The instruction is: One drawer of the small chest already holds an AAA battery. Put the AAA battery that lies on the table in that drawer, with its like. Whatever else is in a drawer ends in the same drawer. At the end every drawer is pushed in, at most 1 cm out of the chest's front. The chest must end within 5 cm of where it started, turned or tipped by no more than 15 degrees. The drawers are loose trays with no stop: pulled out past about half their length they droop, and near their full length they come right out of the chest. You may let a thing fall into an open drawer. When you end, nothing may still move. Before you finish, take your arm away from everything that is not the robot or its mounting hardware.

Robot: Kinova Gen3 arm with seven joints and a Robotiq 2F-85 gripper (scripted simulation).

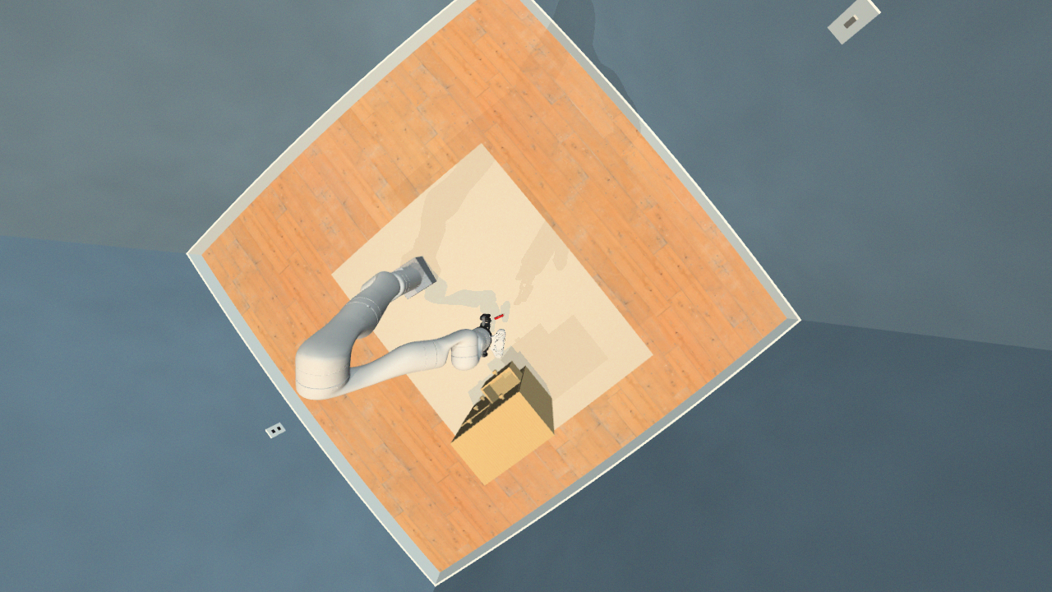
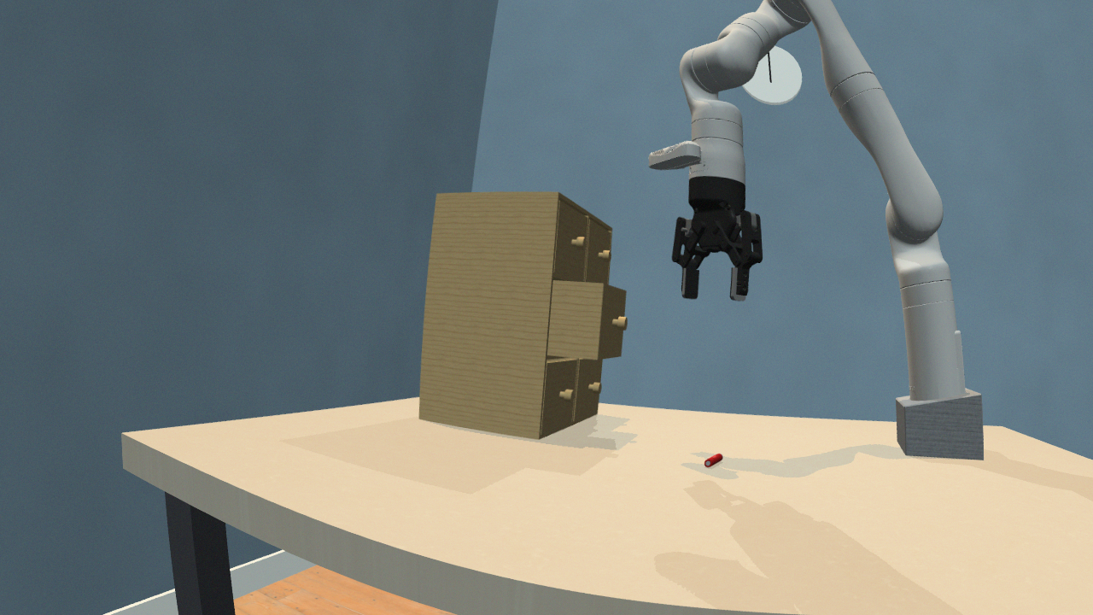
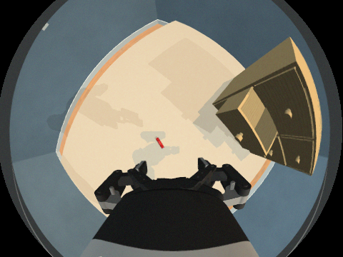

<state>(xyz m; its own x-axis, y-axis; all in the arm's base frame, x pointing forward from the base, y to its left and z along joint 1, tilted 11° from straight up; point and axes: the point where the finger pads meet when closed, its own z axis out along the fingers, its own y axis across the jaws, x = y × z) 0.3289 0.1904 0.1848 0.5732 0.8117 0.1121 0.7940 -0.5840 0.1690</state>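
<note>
A red AAA battery [image 1: 498, 316] [image 2: 713, 460] [image 3: 159, 143] lies on its side on the table. The wooden chest [image 1: 500, 437] [image 2: 488, 306] [image 3: 264, 68] stands upright. One middle-row drawer [image 1: 503, 382] [image 2: 576, 319] [image 3: 236, 125] is pulled partly out and looks level; the other visible drawer fronts look closed. The wrist view shows part of its inner walls; no battery can be made out in it. My gripper [image 1: 486, 335] [image 2: 714, 290] [image 3: 172, 165] is open and empty, pointing down. It is high above the table, near the battery's position, in front of the chest and apart from it.
The pale table [image 1: 470, 198] [image 2: 343, 489] [image 3: 118, 64] carries shadows of the arm and chest. The arm's grey base block [image 2: 939, 428] stands on the table beyond the battery from the chest. Round knobs stick out from the drawer fronts.
</note>
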